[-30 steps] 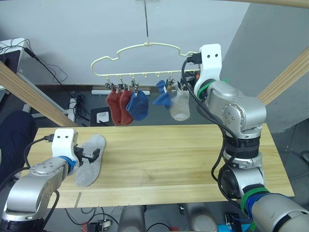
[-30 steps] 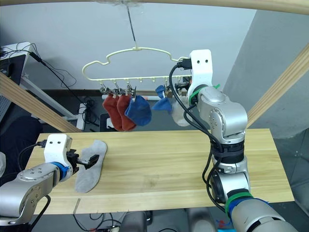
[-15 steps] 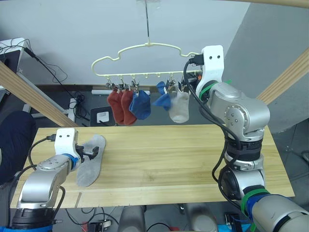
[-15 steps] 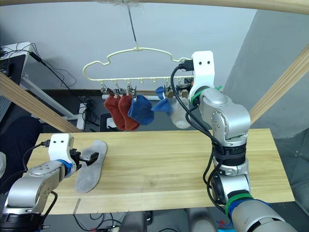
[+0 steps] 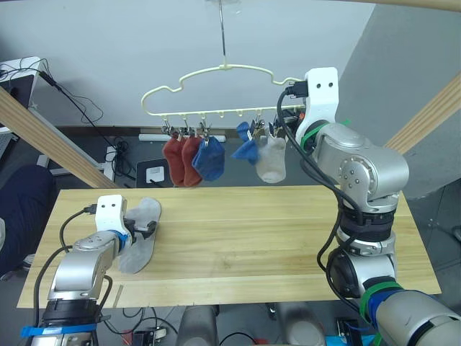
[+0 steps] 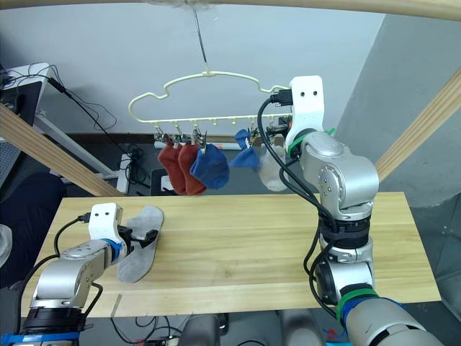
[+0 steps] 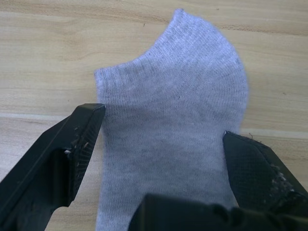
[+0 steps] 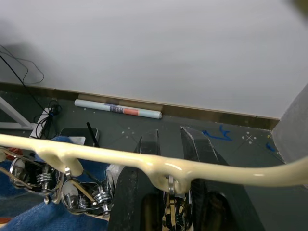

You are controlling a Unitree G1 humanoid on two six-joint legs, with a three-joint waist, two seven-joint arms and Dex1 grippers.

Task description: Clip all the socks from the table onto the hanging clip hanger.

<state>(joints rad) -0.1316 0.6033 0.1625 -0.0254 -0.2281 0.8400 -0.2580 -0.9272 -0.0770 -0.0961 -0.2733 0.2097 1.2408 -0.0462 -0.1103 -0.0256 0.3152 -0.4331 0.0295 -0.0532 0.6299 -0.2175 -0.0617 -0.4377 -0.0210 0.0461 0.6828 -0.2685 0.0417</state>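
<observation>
At the near left of the surface (image 5: 288, 231), the last grey sock (image 5: 140, 229) lies flat. The left end effector (image 7: 163, 159) is held low with its fingers apart, straddling the sock, apparently for a pinch. Farther off, at the hanger (image 5: 216, 90), the right end effector (image 8: 169, 168) is set around the right-hand clip (image 8: 171, 195), fingers slightly parted, likely to open it. Five socks (image 5: 209, 158) hang clipped.

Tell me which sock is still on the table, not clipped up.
The light grey sock lying flat at the table's left end, between the open fingers of the left gripper. The other five socks, two rust red, two blue, one grey, hang from the clip hanger.
</observation>
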